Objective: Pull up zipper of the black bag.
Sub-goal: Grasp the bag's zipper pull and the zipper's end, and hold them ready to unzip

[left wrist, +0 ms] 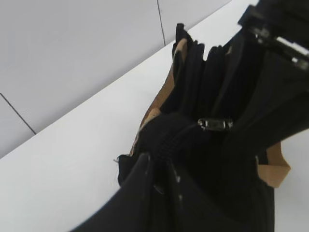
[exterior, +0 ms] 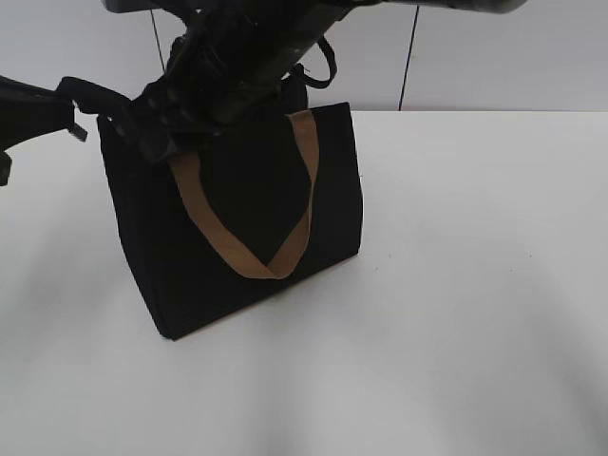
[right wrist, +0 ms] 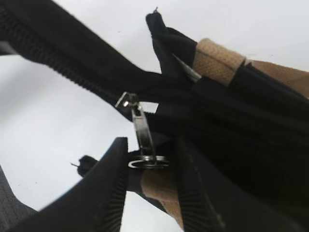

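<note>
The black bag [exterior: 256, 218] stands upright on the white table [exterior: 475, 285], left of centre and close to the table's back edge, where a pale wall [exterior: 475, 47] rises. 1 tan strap handle [exterior: 249, 249] hangs in a loop down its near face. To the bag's right and in front of it the tabletop runs wide and bare; on its left a narrower strip of table shows.

The right arm crowds the bag's top edge in the exterior view, dark against dark, so its tips are hard to separate there.

In the left wrist view the left gripper [left wrist: 159, 176] has its 2 fingers drawn close together on a bunched fold of black fabric at the bag's end, right where the zipper [left wrist: 181, 135] teeth begin. The silvery pull [left wrist: 215, 124] lies just beyond that grip, along the zipper line, with the tan strap at the far side and the table edge and wall behind.

In the right wrist view the right gripper [right wrist: 147, 186] has its 2 ribbed fingers [right wrist: 108, 188] set apart, 1 on each side of the metal pull's ring. The pull tab hangs from the slider down between them; whether the pads actually press the ring cannot be told.
</note>
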Motion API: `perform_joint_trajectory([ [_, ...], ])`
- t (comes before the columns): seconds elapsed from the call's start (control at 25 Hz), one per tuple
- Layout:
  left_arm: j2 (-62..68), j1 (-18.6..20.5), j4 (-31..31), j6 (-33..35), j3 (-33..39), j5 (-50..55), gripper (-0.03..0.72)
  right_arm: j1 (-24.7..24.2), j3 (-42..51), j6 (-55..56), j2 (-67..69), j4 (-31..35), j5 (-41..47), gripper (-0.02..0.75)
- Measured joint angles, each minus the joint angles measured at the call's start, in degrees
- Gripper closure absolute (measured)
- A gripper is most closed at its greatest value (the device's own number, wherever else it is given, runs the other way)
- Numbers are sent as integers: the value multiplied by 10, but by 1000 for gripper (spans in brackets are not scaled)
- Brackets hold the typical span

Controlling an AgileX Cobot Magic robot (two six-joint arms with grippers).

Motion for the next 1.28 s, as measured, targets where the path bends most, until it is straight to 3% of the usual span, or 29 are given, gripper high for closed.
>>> perform_joint_trajectory([
  [0.52, 0, 0, 174, -110, 0, -8, 661, -16, 0, -13, -6, -6, 13, 509],
  [0.92, 0, 0, 329, -277, 0, -33, 661, -33, 0, -30, -19, -2, 14, 509],
  [1.28, 0, 0, 363, -301, 0, -38, 661, -103, 1, -32, -31, -15, 27, 509],
])
